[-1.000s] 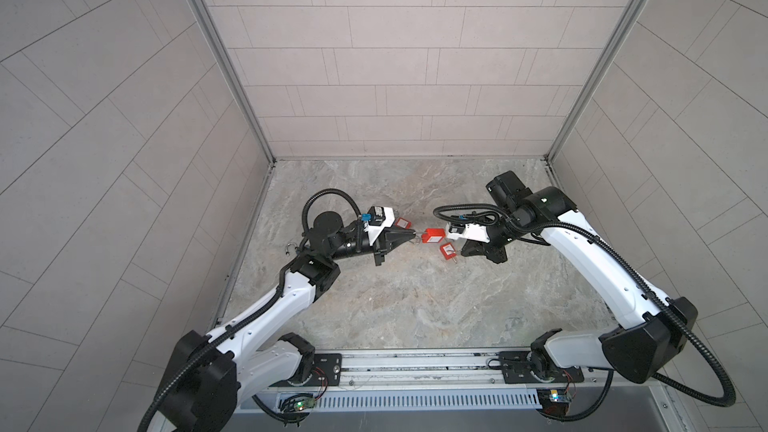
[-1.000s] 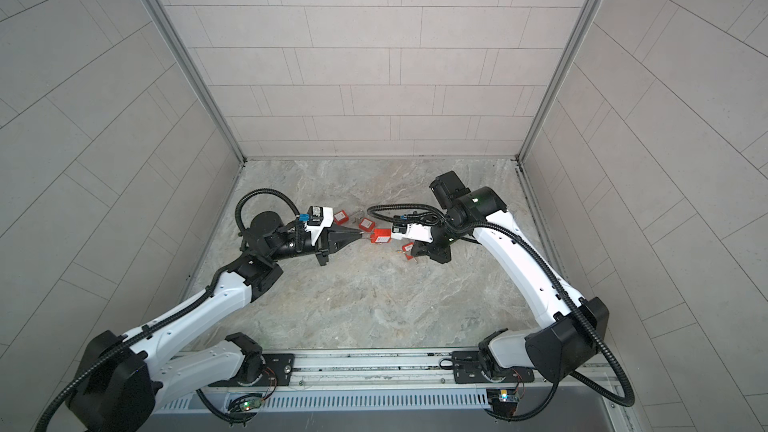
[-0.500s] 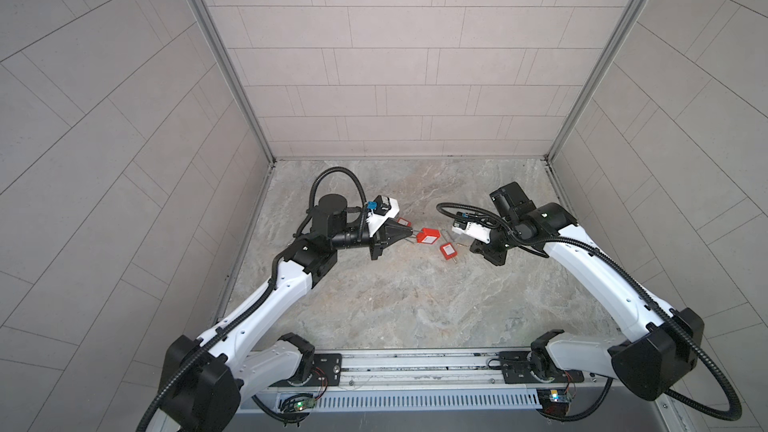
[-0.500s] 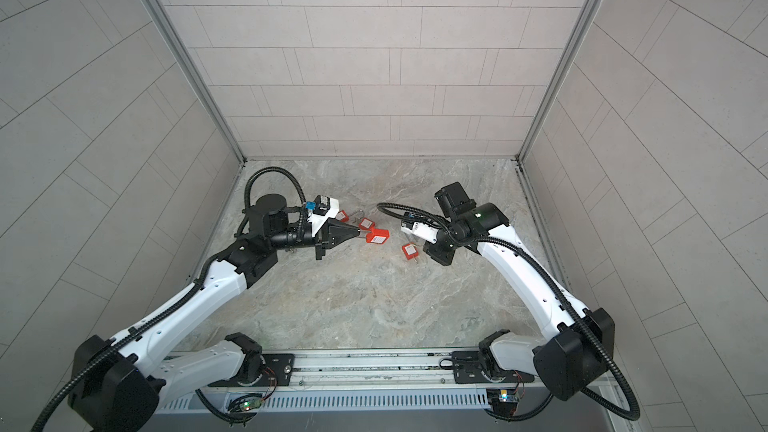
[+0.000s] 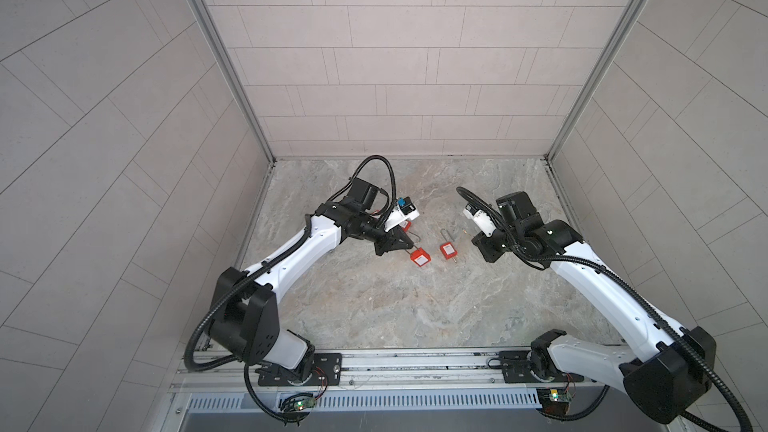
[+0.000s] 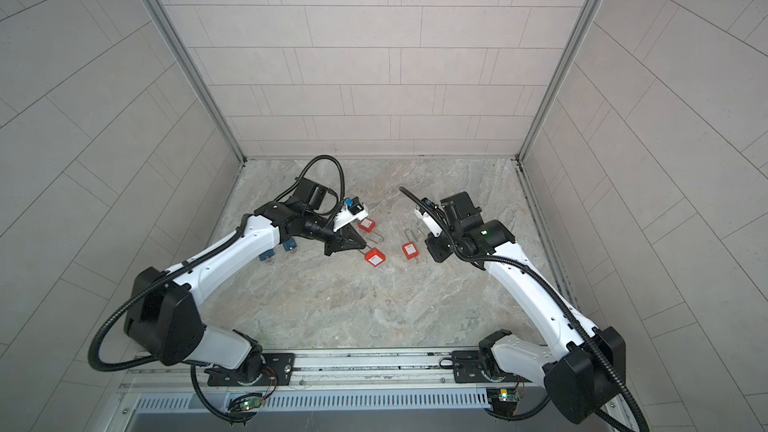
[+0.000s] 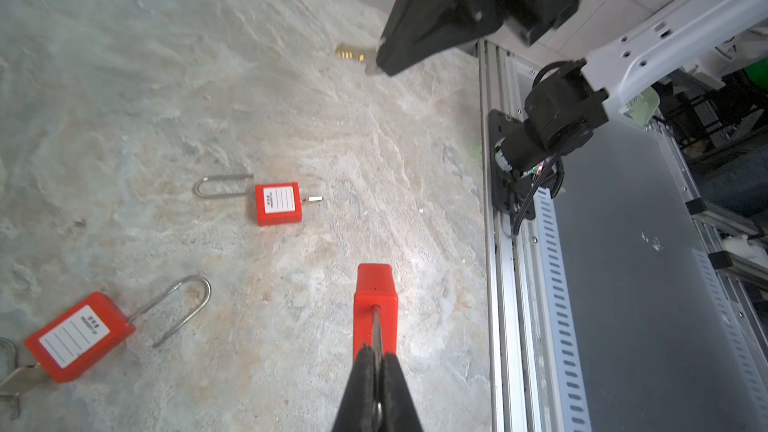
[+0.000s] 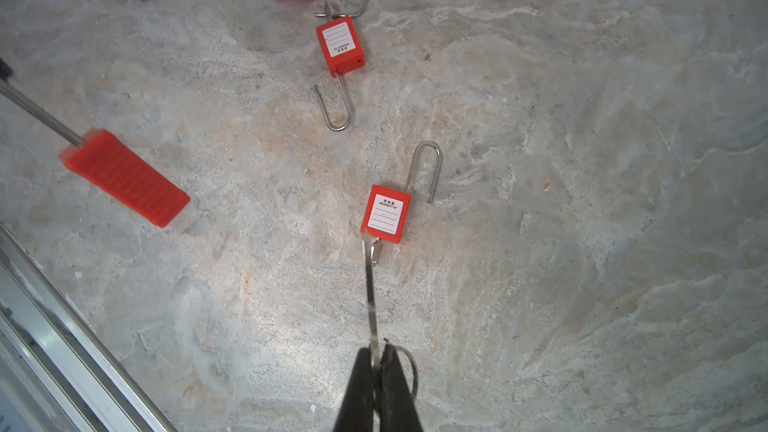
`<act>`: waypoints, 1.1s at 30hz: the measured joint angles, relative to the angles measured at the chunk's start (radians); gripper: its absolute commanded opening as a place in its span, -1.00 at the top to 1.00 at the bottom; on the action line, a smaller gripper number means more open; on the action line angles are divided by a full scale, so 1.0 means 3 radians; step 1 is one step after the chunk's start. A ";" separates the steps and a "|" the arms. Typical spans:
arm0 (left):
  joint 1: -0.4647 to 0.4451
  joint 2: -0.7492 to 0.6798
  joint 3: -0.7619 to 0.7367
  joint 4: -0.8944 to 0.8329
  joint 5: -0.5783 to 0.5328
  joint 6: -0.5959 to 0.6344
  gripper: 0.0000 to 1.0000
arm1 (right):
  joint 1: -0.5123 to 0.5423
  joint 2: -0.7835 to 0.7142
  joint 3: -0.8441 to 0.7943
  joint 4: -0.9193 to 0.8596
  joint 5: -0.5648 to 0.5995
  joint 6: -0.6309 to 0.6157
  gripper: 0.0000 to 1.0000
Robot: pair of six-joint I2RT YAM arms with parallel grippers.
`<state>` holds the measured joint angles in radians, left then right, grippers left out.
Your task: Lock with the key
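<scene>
Two closed grips we see: our left gripper point(image 7: 376, 351) pinches the shackle point(image 7: 376, 326) of a red padlock point(image 7: 375, 288), holding it above the stone table point(image 5: 374, 305); our right gripper point(image 8: 376, 350) pinches the key point(image 8: 369, 292). Beyond, a second red padlock point(image 8: 386, 214) lies flat between both grippers, sprung open.

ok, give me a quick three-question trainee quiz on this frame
1. True or false: the right gripper is shut on a key.
2. The left gripper grips a red padlock by its: A) body B) shackle C) label.
3. How many blue padlocks lie on the table?
Key: 1 true. 2 B. 3 two.
</scene>
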<state>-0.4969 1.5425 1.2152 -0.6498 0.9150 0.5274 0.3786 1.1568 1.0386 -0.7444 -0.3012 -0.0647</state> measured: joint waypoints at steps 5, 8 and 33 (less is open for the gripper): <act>-0.0061 0.0557 0.0436 -0.0587 -0.0039 0.0351 1.00 | 0.0003 0.0022 -0.0136 0.0146 -0.0046 0.0459 0.97; -0.0108 0.0835 0.0619 -0.0857 -0.0094 0.0528 1.00 | 0.0019 0.0052 -0.0224 0.0206 -0.0064 0.0715 0.97; -0.0276 0.1970 0.1568 -0.1528 -0.0465 0.0982 0.95 | 0.0318 0.0154 -0.0604 0.0579 -0.0024 0.2059 0.96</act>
<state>-0.5797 2.1334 1.6855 -1.1084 0.7753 0.8219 0.4740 1.2030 0.8574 -0.5709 -0.3084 0.5529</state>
